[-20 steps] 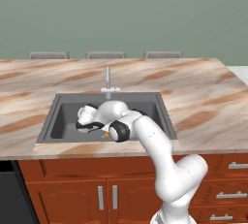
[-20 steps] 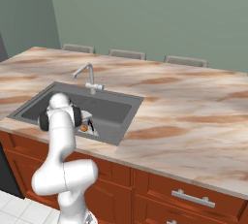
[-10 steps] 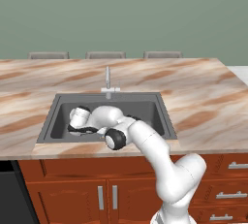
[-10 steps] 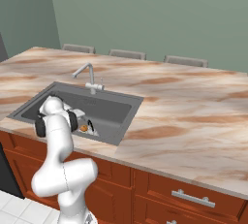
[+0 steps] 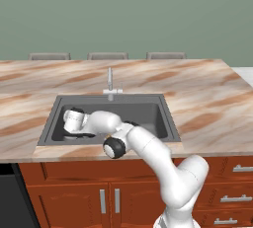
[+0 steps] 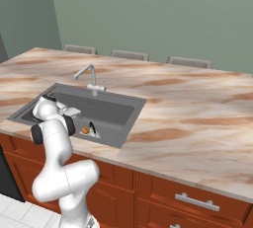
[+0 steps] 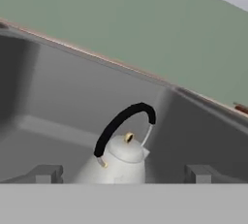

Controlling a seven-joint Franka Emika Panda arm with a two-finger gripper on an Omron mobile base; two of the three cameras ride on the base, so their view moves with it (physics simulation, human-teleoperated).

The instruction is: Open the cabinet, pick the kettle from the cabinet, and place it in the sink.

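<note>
The silver-grey kettle (image 7: 121,162) with its black arched handle stands upright on the floor of the dark grey sink (image 5: 148,111), near the sink's front wall (image 6: 111,138). In the right base view the kettle (image 6: 89,130) sits just right of my hand. My gripper (image 7: 123,175) is open, its two fingertips (image 7: 47,173) spread wide on either side and short of the kettle, not touching it. The gripper (image 6: 75,112) is low inside the basin, in its left half. The wall cabinet is out of view.
A slim silver faucet (image 5: 110,80) rises behind the basin. Marbled countertop (image 5: 207,103) surrounds the sink, with several chair backs (image 5: 107,55) beyond it. Base cabinets and drawers (image 6: 197,200) lie below. My own elbow (image 5: 114,147) hangs over the sink's front rim.
My hand has slid left inside the sink, away from the kettle. The kettle stays where it stands.
</note>
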